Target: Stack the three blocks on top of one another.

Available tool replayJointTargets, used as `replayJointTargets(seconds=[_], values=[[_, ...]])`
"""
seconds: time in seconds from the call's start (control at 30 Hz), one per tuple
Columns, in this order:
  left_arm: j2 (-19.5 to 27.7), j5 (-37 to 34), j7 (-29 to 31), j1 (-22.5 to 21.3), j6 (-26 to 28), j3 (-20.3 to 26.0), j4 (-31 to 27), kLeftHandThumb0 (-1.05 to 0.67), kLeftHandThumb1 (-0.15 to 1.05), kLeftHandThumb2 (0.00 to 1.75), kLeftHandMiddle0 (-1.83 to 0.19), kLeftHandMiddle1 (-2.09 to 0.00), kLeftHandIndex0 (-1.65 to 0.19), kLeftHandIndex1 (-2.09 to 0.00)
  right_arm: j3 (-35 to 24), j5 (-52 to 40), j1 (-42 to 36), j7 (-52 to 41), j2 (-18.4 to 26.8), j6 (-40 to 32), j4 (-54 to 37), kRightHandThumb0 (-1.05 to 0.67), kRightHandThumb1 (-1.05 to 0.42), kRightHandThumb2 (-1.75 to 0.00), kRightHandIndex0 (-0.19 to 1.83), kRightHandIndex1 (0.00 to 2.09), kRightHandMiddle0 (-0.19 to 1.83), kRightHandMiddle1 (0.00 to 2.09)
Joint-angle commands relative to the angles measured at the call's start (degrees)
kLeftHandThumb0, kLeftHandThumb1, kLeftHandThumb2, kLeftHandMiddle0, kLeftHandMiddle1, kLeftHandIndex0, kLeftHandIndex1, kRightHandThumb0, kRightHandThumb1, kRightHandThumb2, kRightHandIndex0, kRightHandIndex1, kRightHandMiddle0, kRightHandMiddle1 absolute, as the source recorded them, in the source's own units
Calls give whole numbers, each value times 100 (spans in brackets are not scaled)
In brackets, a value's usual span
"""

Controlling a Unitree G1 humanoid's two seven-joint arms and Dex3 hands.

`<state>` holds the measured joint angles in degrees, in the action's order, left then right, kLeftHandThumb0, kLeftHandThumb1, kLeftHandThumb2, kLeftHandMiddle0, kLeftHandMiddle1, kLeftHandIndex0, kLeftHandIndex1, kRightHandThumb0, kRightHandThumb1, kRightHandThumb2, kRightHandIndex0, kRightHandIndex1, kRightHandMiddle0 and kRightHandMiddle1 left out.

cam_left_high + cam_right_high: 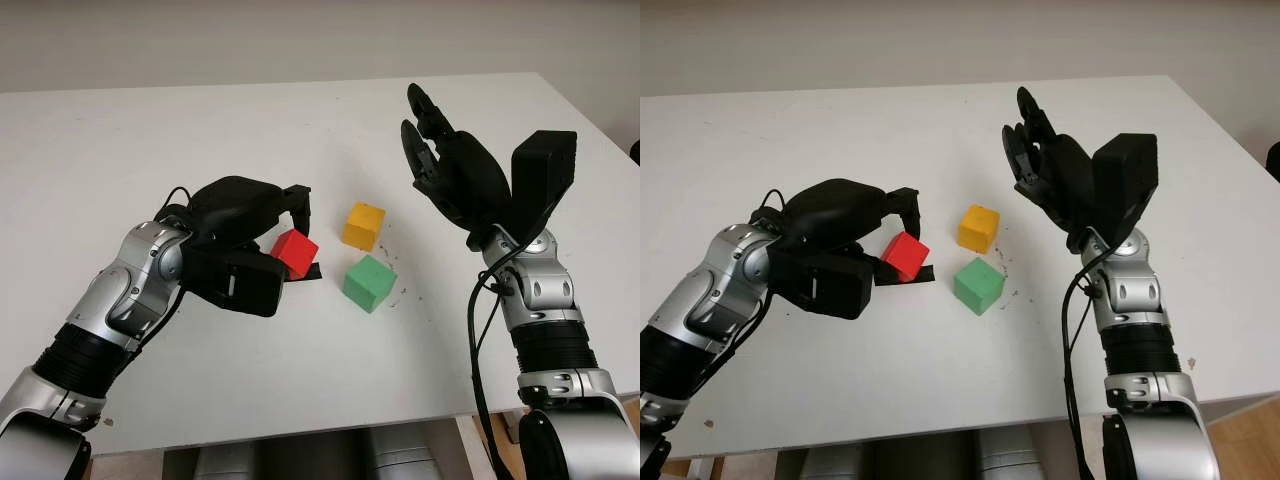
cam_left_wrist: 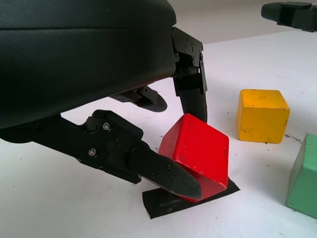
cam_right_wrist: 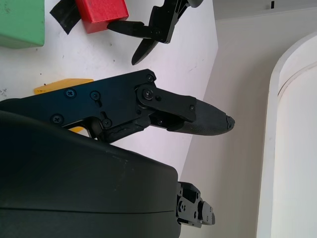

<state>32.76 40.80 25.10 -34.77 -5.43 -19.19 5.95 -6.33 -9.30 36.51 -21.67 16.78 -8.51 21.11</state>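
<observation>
L hand point(image 1: 285, 240) pinches red block point(image 1: 296, 252), tilted on one edge over black tape point(image 2: 168, 203). Green block point(image 1: 368, 283) lies just to its right. R hand point(image 1: 440, 160) open, raised beyond the blocks.

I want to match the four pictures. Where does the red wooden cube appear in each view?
Left eye view: red wooden cube left of centre, in the left hand.
Right eye view: same cube, left of centre.
Left wrist view: centre, tilted, between black fingers.
Right wrist view: at an edge, near the green cube.
Shared landmark: black tape patch under the cube.
</observation>
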Motion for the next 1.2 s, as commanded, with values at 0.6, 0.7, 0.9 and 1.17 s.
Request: replayJointTargets(seconds=[0.6, 0.7, 0.9, 1.17], values=[[15, 124, 316, 47, 21, -118, 32, -55, 102, 6, -24, -4, -25, -20, 28, 5, -13, 59, -7, -63, -222, -58, -105, -63, -19, 4, -19, 5], [15, 103, 332, 51, 15, -103, 24, -55, 103, 6, -21, -3, -23, -17, 18, -13, -1, 21, 2, -21, -188, -58, -105, -63, -19, 4, -19, 4], [3, 61, 396, 17, 66, -81, 1, -56, 102, 5, -9, -1, -11, -8, 9, -10, 28, -52, 21, 43, -127, -58, -105, -63, -19, 3, -19, 4], [-135, -829, 278, 107, 128, 527, -356, -81, 105, 25, 14, -4, 10, -4, -17, 3, 70, -78, 55, -8, -133, -58, -105, -63, -18, 4, -18, 5]])
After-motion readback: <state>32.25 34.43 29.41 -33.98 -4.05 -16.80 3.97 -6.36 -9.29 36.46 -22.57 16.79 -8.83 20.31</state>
